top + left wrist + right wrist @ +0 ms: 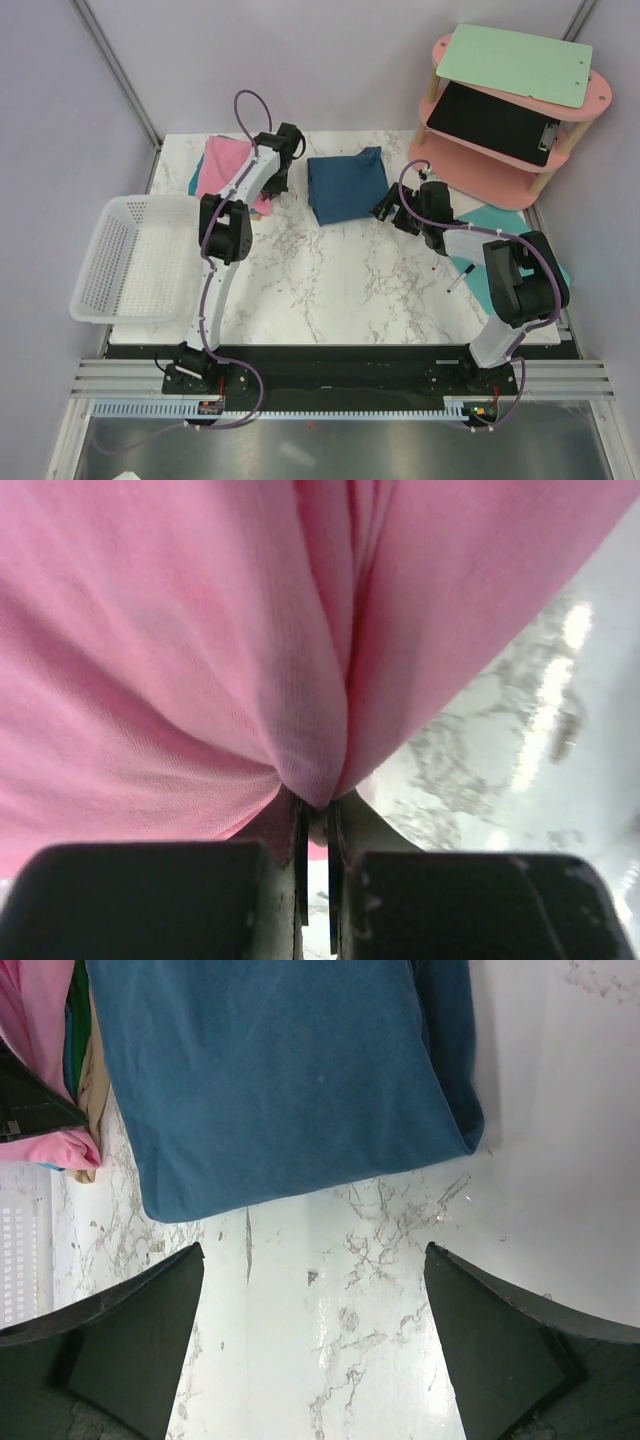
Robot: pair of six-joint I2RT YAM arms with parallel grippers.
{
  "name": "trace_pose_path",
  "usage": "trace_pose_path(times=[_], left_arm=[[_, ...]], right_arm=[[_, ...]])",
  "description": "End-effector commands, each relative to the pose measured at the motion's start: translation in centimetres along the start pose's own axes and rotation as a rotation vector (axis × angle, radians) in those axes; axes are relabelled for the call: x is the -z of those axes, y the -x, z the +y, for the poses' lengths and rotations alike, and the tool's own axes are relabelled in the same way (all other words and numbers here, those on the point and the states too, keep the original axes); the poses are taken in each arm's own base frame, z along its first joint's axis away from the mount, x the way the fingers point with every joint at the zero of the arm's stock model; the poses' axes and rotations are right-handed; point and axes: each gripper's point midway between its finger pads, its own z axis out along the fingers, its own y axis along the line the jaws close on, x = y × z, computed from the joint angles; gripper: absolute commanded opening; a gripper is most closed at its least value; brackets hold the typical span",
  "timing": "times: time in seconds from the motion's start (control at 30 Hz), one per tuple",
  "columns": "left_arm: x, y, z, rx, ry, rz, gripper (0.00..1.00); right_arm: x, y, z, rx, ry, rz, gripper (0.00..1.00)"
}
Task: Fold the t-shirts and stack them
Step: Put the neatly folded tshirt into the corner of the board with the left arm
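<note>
Top external view: just right of the white basket point(130, 255), the pink t-shirt point(228, 165) lies folded on top of a stack of other shirts, with a pinch of it clamped in the left gripper point(318, 818). Further right of the basket, the teal-blue t-shirt point(345, 185) sits folded square. Beyond it the right gripper point(312, 1260) hangs wide and empty. Stacking is not done. I see no readable writing.

Top view: bright, even, diffuse light coming from above; marble bench point(340, 280) carrying only soft, faint shadows; frame reading sharp, straight lines bowing slightly toward edges. Left wrist view: pink t-shirt point(180, 660) sitting too close to lens, weave blurring; bench strip at right blowing out into white glare. Right wrist view: teal t-shirt point(290, 1080) showing crisp, evenly lit; glossy bench reflecting broad white sheen; bottom corners falling dark and soft.
</note>
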Motion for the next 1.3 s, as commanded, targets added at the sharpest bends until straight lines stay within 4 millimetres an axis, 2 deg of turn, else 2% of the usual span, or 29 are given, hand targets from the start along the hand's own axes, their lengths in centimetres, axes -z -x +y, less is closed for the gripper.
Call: trace_pose_path(times=[0.0, 0.07, 0.1, 0.17, 0.2, 0.23, 0.3, 0.33, 0.37, 0.43, 0.47, 0.57, 0.63, 0.67, 0.7, 0.8, 1.0, 1.27], left_arm=[[1.7, 0.8, -6.0, 0.118, -0.294, 0.003, 0.03], [2.4, 1.2, -6.1, 0.129, -0.309, -0.010, 0.19], [2.9, 1.3, -6.2, 0.132, -0.325, -0.014, 0.45], [4.3, 1.7, -6.2, 0.137, -0.351, -0.039, 0.66], [5.1, 1.9, -6.4, 0.138, -0.368, -0.052, 0.82], [6.3, 1.8, -6.2, 0.136, -0.371, -0.070, 0.87], [7.7, 2.4, -6.2, 0.141, -0.387, -0.114, 0.92], [8.0, 1.8, -6.4, 0.137, -0.388, -0.112, 0.93], [9.7, 2.3, -6.1, 0.149, -0.405, -0.144, 0.93], [10.4, 2.0, -6.6, 0.164, -0.431, -0.159, 0.93], [11.6, 2.2, -6.4, 0.177, -0.447, -0.183, 0.93], [11.5, 1.5, -7.6, 0.197, -0.483, -0.191, 0.93], [11.6, 1.2, -9.2, 0.200, -0.542, -0.209, 0.93], [11.3, 0.2, -10.2, 0.193, -0.591, -0.185, 0.93], [11.4, 0.8, -11.1, 0.202, -0.635, -0.213, 0.93], [10.0, 0.1, -13.0, 0.217, -0.693, -0.173, 0.93], [6.9, -0.3, -13.8, 0.240, -0.645, -0.137, 0.93], [4.5, -0.1, -16.2, 0.230, -0.672, -0.119, 0.94]], right_arm=[[0.7, 0.7, 0.7, 0.027, 0.027, -0.027, 0.98], [0.8, 0.6, 0.6, 0.028, 0.025, -0.027, 0.98], [0.8, 0.6, 0.7, 0.028, 0.028, -0.029, 0.98], [0.9, 0.6, 0.6, 0.031, 0.025, -0.030, 0.98], [0.9, 0.6, 0.5, 0.030, 0.023, -0.032, 0.98], [0.9, 0.7, 0.4, 0.033, 0.019, -0.037, 0.98], [0.9, 0.6, 0.3, 0.038, 0.015, -0.034, 0.98], [0.9, 0.7, 0.4, 0.040, 0.015, -0.034, 0.98], [0.9, 0.7, 0.3, 0.042, 0.013, -0.034, 0.98], [0.8, 0.6, 0.2, 0.047, 0.008, -0.031, 0.98], [0.8, 0.6, 0.1, 0.045, 0.005, -0.032, 0.98], [0.7, 0.4, -0.1, 0.042, 0.002, -0.025, 0.98], [0.6, 0.2, -0.2, 0.043, -0.001, -0.021, 0.98], [0.5, 0.1, -0.3, 0.044, -0.004, -0.017, 0.98], [0.5, 0.1, -0.5, 0.044, -0.009, -0.018, 0.98], [0.5, 0.0, -0.6, 0.042, -0.011, -0.014, 0.98], [1.1, 0.2, -0.7, 0.058, -0.024, -0.020, 0.98], [1.3, 0.1, -1.1, 0.055, -0.034, -0.021, 0.98]])
